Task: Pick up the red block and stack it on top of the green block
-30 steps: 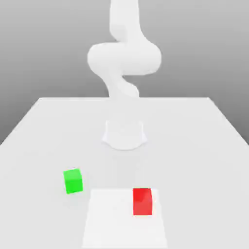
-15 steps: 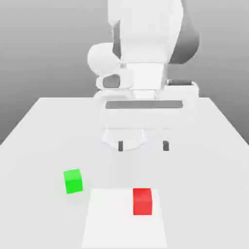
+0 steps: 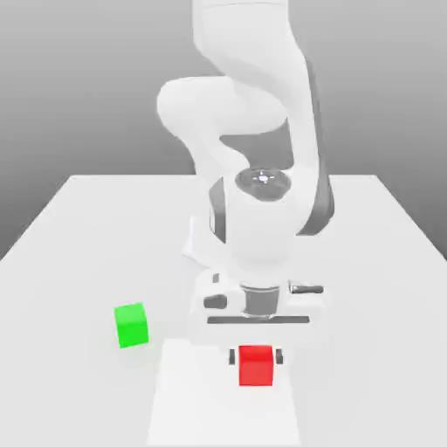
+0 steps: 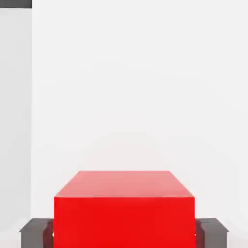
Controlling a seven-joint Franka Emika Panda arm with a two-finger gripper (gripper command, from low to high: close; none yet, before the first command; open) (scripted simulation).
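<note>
While straddling red block [image 3: 256, 365], gripper [image 3: 255, 356] fingers [image 4: 35, 233] spread, one per side, not yet clamped; block centred btwn them; green block [image 3: 131, 325] off toward exterior view's left.

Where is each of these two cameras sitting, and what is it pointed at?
Exterior view: off the arm, facing the table and the arm's front; it shows the arm, the end effector straddling the red block, and the green block toward the exterior view's left.
Hand view: on the hand, looking past dark fingertips at the red block.
Shared: the red block and the fingertips flanking it.
</note>
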